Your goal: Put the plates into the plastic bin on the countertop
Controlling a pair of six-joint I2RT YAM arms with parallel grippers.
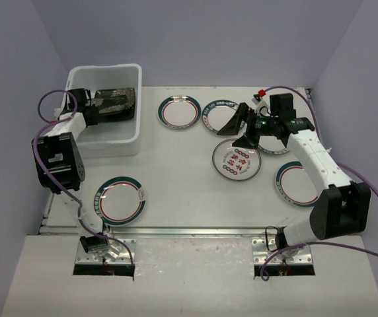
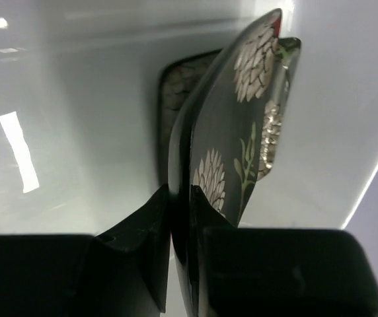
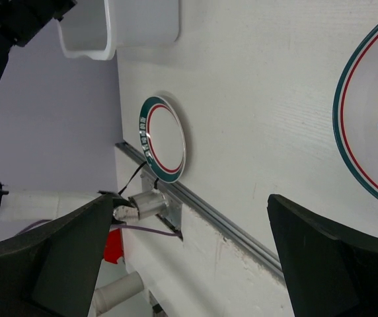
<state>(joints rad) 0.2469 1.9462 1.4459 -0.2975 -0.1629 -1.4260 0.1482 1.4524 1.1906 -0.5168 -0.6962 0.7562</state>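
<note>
The white plastic bin [image 1: 113, 146] stands at the back left of the countertop [image 1: 189, 191]. My left gripper [image 1: 96, 109] reaches into it, shut on the edge of a square black plate [image 1: 115, 101] with flower prints. In the left wrist view that plate [image 2: 225, 132] stands on edge between my fingertips, the left gripper [image 2: 182, 195] tight on it, with the bin wall [image 2: 76, 132] behind. A dark patterned shape [image 2: 172, 86] lies behind it. My right gripper [image 1: 237, 130] hovers open and empty over round plates [image 1: 236, 160] [image 1: 221, 115].
More round teal-rimmed plates lie at back centre [image 1: 179, 111], front left [image 1: 120, 199] and right [image 1: 297, 183]. The right wrist view shows the front-left plate [image 3: 164, 139], part of another [image 3: 367, 132], the bin [image 3: 136, 26] and the metal strip [image 3: 228, 221].
</note>
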